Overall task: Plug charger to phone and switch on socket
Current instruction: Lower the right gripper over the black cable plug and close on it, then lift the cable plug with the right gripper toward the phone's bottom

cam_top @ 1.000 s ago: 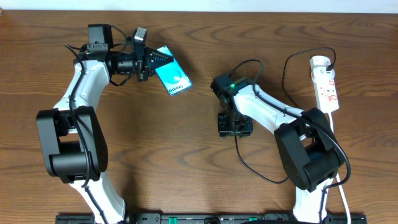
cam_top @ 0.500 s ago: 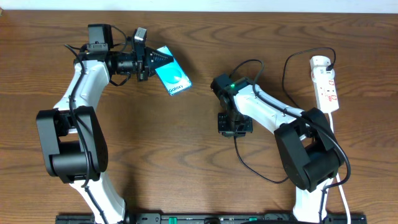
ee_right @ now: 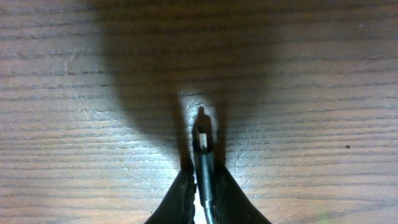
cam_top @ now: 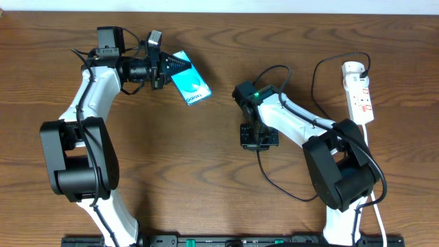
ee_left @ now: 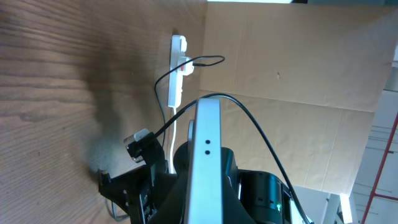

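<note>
My left gripper [cam_top: 177, 67] is shut on the near edge of the phone [cam_top: 191, 86], whose cyan screen faces up at the table's upper left. In the left wrist view the phone [ee_left: 207, 155] shows edge-on as a grey slab between the fingers. My right gripper [cam_top: 258, 142] points down at the table centre and is shut on the charger's connector tip [ee_right: 202, 140], held just above the wood between the fingers [ee_right: 203, 174]. The thin black cable [cam_top: 274, 184] trails from it. The white socket [cam_top: 361, 96] lies at the far right with a black plug [cam_top: 365, 68] at its top end.
The charger cable loops across the wood between the right arm and the socket [ee_left: 177, 74]. The white power-strip cord [cam_top: 374, 206] runs down the right edge. Both arm bases stand at the front of the table.
</note>
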`<action>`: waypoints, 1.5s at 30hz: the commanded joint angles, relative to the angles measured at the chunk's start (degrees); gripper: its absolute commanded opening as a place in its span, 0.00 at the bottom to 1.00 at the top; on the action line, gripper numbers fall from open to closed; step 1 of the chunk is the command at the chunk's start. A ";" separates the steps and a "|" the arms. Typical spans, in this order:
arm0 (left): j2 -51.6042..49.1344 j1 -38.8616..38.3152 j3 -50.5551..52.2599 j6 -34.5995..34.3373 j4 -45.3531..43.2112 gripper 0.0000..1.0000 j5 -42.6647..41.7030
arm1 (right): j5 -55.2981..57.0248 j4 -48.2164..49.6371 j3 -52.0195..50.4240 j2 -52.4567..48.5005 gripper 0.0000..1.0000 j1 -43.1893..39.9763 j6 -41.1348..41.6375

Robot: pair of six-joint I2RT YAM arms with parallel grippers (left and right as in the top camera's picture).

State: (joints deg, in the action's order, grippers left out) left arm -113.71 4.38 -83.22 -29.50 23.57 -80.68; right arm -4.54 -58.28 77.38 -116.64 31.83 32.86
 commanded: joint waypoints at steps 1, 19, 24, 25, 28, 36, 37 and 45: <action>0.74 0.20 -0.35 1.40 -0.09 0.07 -2.25 | 0.07 0.28 -0.31 -0.70 0.10 0.11 0.33; 0.74 0.20 -0.35 1.40 0.35 0.07 -2.25 | 0.04 0.04 -0.31 -0.70 0.01 0.13 0.33; 0.74 0.20 -0.35 1.40 0.35 0.07 -2.25 | 0.04 0.07 -0.31 -0.70 0.01 0.13 0.33; 0.74 0.20 -0.35 1.40 0.33 0.07 -2.25 | 0.04 0.13 -0.31 -0.70 0.01 0.13 0.35; 0.74 0.20 -0.35 1.40 0.31 0.07 -2.27 | -0.15 0.22 -0.26 -0.70 0.01 0.07 0.33; 0.74 0.42 -0.35 1.38 -1.77 0.07 -2.64 | -2.23 -2.51 3.98 -0.52 0.01 -1.62 -2.67; 0.74 0.52 -0.37 1.38 -1.90 0.07 -2.71 | -3.32 -3.32 5.49 -0.35 0.01 -2.19 -3.74; 0.74 3.96 -0.37 0.85 -3.54 0.07 -8.33 | -27.43 -2.38 16.17 0.87 0.01 -6.05 -15.02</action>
State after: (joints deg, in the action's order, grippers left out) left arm -113.71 6.39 -83.22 -29.06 20.75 -82.81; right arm -17.47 -61.58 89.80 -116.79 27.03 24.60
